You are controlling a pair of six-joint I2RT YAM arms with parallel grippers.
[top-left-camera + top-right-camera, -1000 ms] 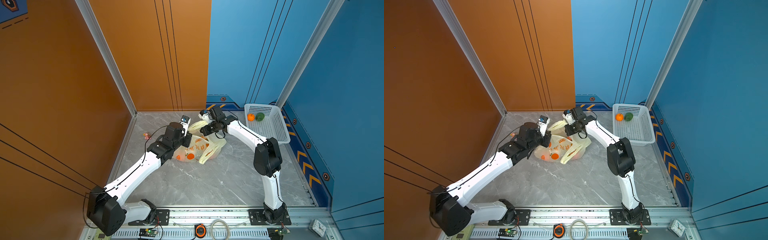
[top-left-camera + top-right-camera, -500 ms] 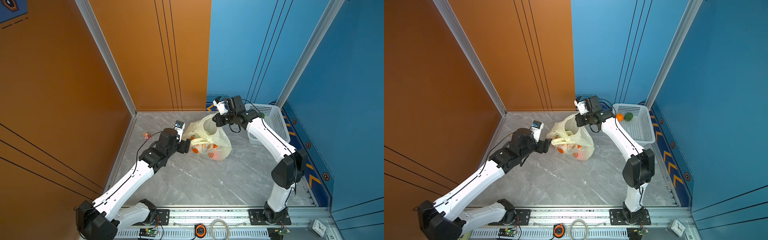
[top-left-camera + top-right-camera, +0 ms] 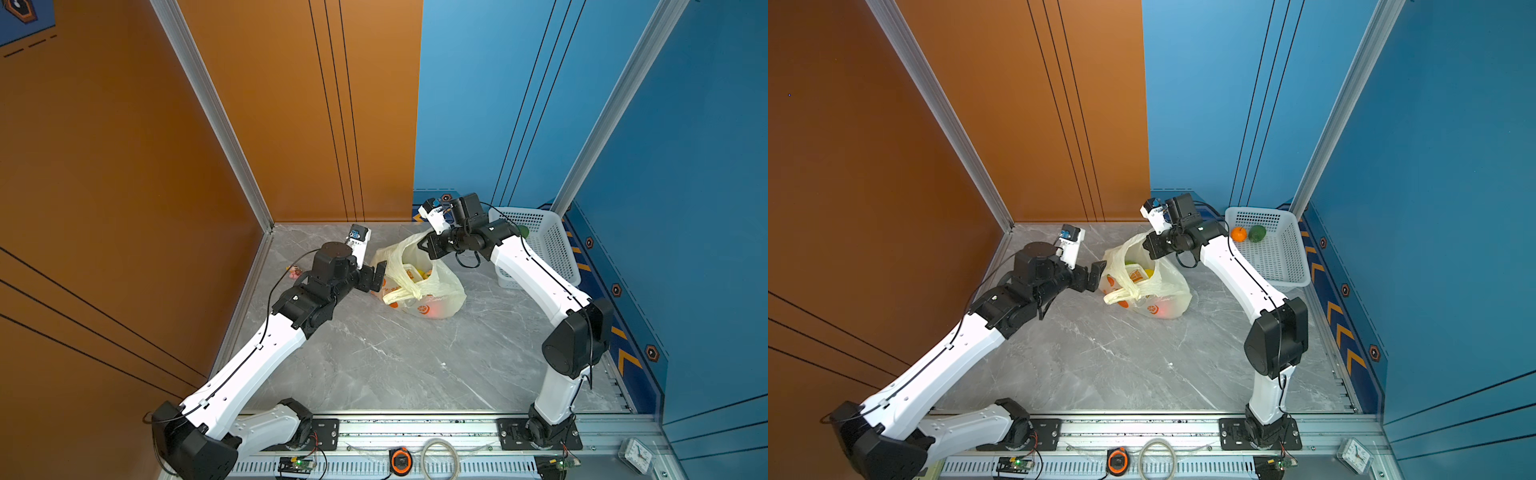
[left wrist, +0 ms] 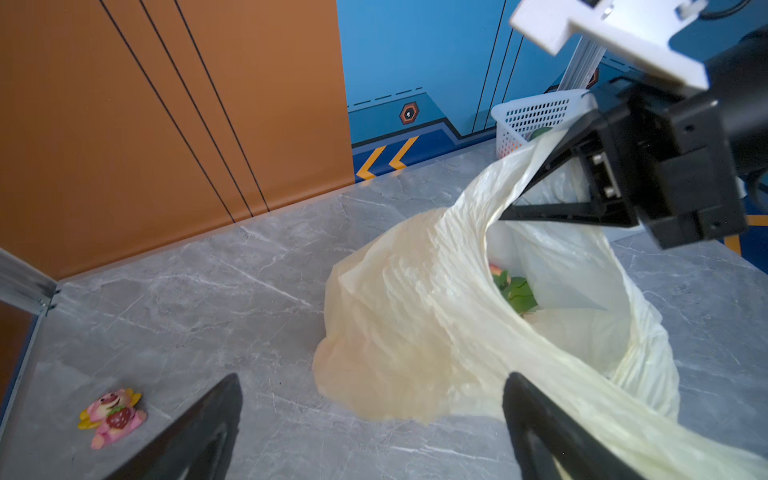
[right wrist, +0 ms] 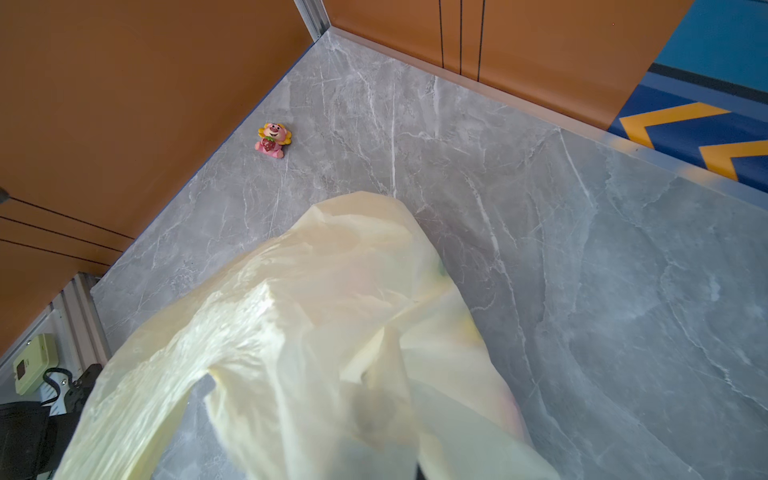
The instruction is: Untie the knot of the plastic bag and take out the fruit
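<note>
Grey marble tabletop (image 3: pixel 1100 353), plastic bag (image 3: pixel 1167 299) mouth agape, seemingly fruit (image 3: pixel 1148 273) inside.

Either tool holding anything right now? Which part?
Right tool pinches the plastic bag by the raised rim of its mouth. Left tool is open, holding nothing.

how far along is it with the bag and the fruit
Done: an orange and a green fruit lie in the basket. In hand: the right gripper has its jaws shut on the rim of the bag, holding its mouth open; the left gripper is open beside it, empty. Left: more fruit sits inside the bag.
</note>
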